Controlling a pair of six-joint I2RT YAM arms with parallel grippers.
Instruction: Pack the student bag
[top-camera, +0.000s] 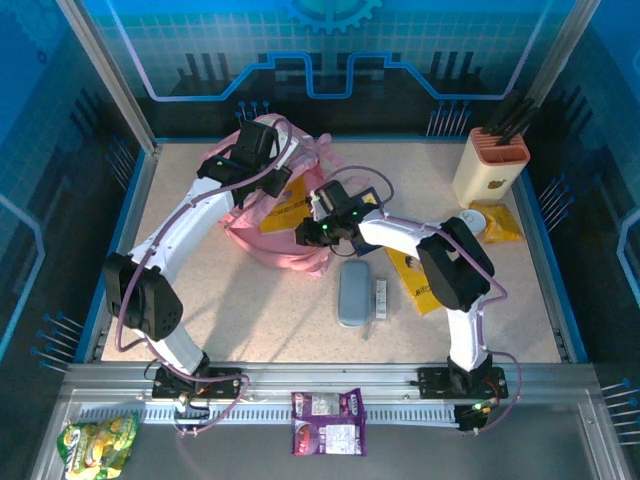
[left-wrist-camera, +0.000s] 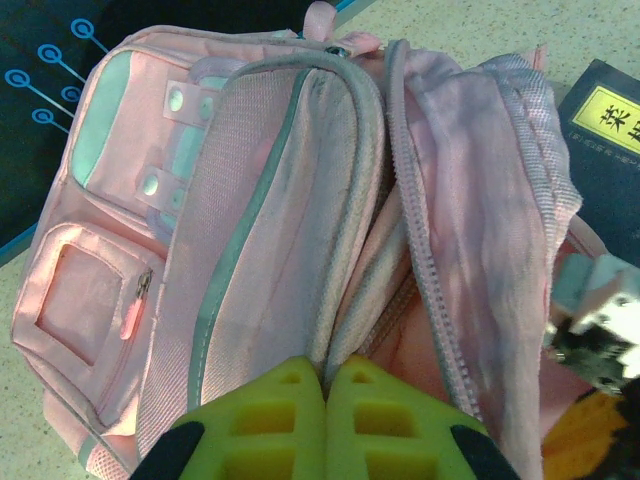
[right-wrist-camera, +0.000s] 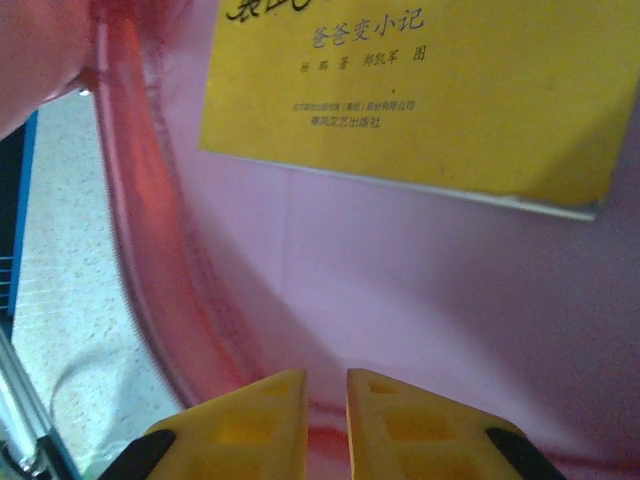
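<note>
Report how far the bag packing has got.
Done: one yellow book lies inside the bag. In hand: left gripper pinches the opening's rim; right gripper sits inside, slightly open, empty. Left: grey case and a second yellow book on the table.

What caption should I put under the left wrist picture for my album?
Left end effector pinching the pink student bag open by its zip edge.

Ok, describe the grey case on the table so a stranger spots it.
Start at the big pink student bag mid-table. Just near-right of it lies the grey case. It is the one rounded grey oblong, with a slim white box at its right.
</note>
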